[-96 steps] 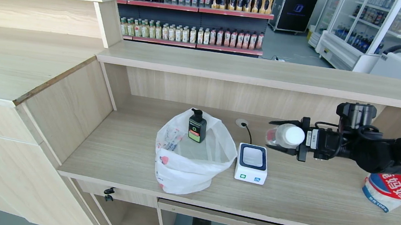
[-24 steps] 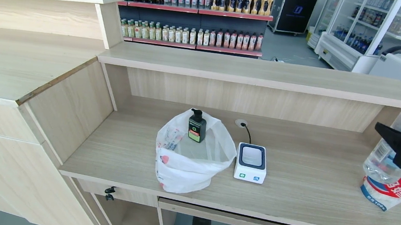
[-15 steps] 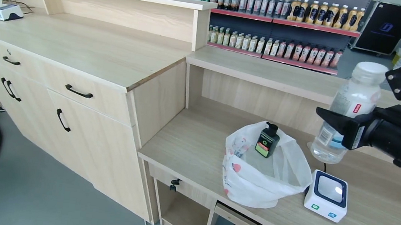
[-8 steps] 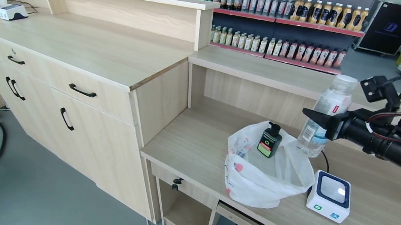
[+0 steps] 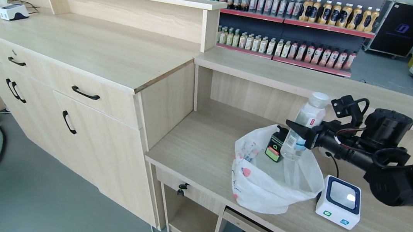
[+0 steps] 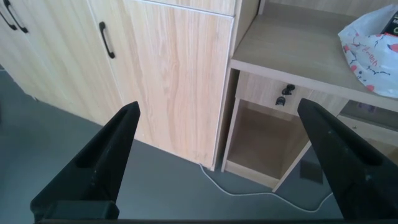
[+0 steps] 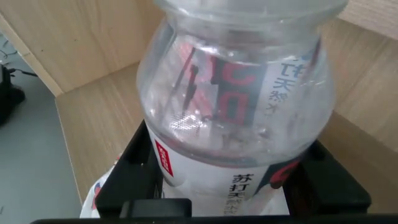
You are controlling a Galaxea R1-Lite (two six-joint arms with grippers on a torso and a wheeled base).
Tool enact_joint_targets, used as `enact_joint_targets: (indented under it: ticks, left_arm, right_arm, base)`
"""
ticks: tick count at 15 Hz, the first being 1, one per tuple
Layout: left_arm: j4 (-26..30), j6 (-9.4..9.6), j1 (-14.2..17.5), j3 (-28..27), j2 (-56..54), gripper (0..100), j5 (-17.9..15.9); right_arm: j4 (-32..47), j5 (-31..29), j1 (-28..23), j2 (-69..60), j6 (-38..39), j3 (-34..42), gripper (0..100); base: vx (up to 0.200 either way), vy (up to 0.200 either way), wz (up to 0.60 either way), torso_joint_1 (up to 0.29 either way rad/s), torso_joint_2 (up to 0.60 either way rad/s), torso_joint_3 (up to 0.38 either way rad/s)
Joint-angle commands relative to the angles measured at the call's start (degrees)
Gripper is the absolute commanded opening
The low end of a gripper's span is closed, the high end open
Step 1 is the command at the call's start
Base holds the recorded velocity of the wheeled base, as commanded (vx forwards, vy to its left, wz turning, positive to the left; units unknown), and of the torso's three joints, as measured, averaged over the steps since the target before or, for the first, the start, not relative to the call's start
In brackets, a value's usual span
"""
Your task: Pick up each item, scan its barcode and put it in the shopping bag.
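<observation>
My right gripper [image 5: 300,139] is shut on a clear water bottle [image 5: 303,126] with a white cap and holds it nearly upright. The bottle's base hangs over the open mouth of the white shopping bag [image 5: 269,185] on the low counter. A black pump bottle [image 5: 275,146] stands inside the bag, just beside the held bottle. In the right wrist view the water bottle [image 7: 236,106] sits between the black fingers [image 7: 140,171]. My left gripper [image 6: 224,162] is open and is held high over the floor in front of the cabinets, with the shopping bag [image 6: 373,53] far off.
A white barcode scanner [image 5: 339,201] sits on the low counter [image 5: 203,146] right of the bag, its cable running to the back. A raised shelf [image 5: 273,75] overhangs the rear. Taller cabinets [image 5: 74,112] with black handles stand to the left. An open cubby [image 6: 261,143] lies under the counter.
The right gripper has carried the water bottle left, from above the scanner to over the bag's mouth. The head camera turned left between the earlier frames.
</observation>
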Motion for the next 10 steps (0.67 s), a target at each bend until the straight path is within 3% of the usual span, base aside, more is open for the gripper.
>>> enact_joint_targets:
  ticks: [1, 4, 10]
  left_arm:
    - [0.02, -0.01, 0.0, 0.0, 0.01, 100, 0.0]
    - [-0.06, -0.01, 0.0, 0.0, 0.01, 100, 0.0]
    - [-0.06, -0.01, 0.0, 0.0, 0.01, 100, 0.0]
  right_arm:
    - [-0.92, 0.43, 0.99, 3.61, -0.06, 0.16, 0]
    - [-5.75, 2.45, 3.1, 6.42, -0.23, 0.16, 0]
    - [-11.29, 5.26, 2.31, 12.13, -3.84, 1.39, 0]
  base:
    - [0.0, 0.0, 0.0, 0.0, 0.0, 0.0]
    - [0.0, 0.0, 0.0, 0.0, 0.0, 0.0]
    - [0.0, 0.0, 0.0, 0.0, 0.0, 0.0]
